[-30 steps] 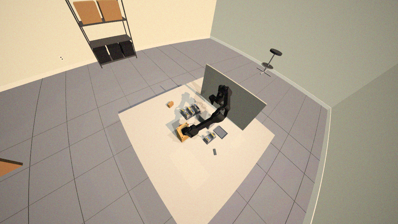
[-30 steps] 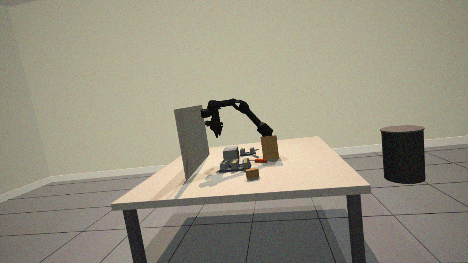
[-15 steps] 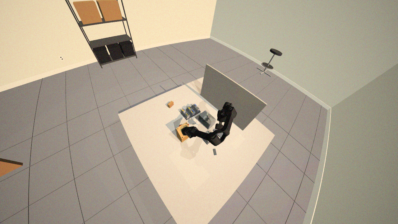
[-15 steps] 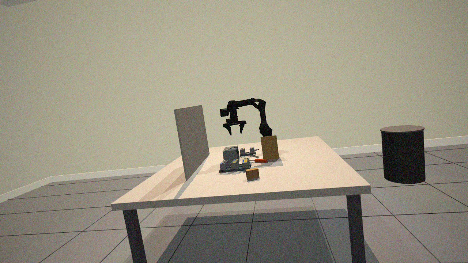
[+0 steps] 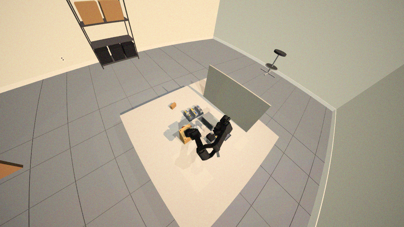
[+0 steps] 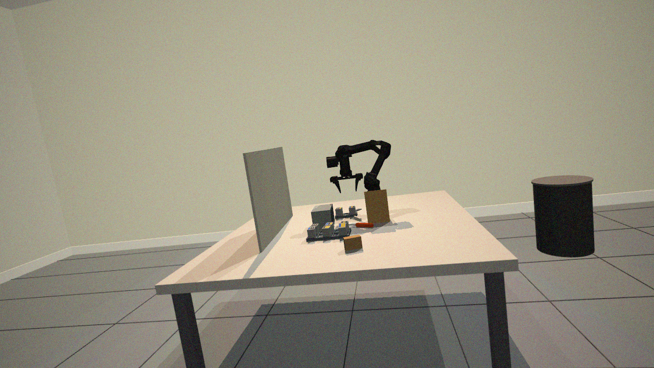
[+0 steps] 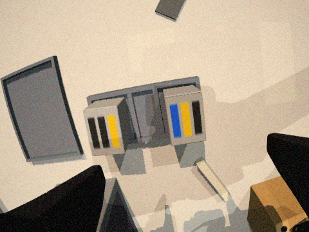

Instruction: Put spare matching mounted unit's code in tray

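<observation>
Wrist view had my claw (image 6: pixel 348 186) (image 7: pixel 188 160) wide open, holding nothing, above the surface (image 6: pixel 411 242) (image 7: pixel 225 45); blue-yellow-black spare (image 7: pixel 185 117) sat in the rack's right slot beside black-black-yellow spare (image 7: pixel 104 132), so misreading codes risked grabbing wrong.

A pale table (image 5: pixel 158 158) (image 6: pixel 411 247) is spreading across the top view's centre, carrying a tray (image 7: pixel 38 109) (a shallow grey one). An orange block (image 5: pixel 173 105) (image 6: pixel 353 244) is resting at its upper left.
</observation>
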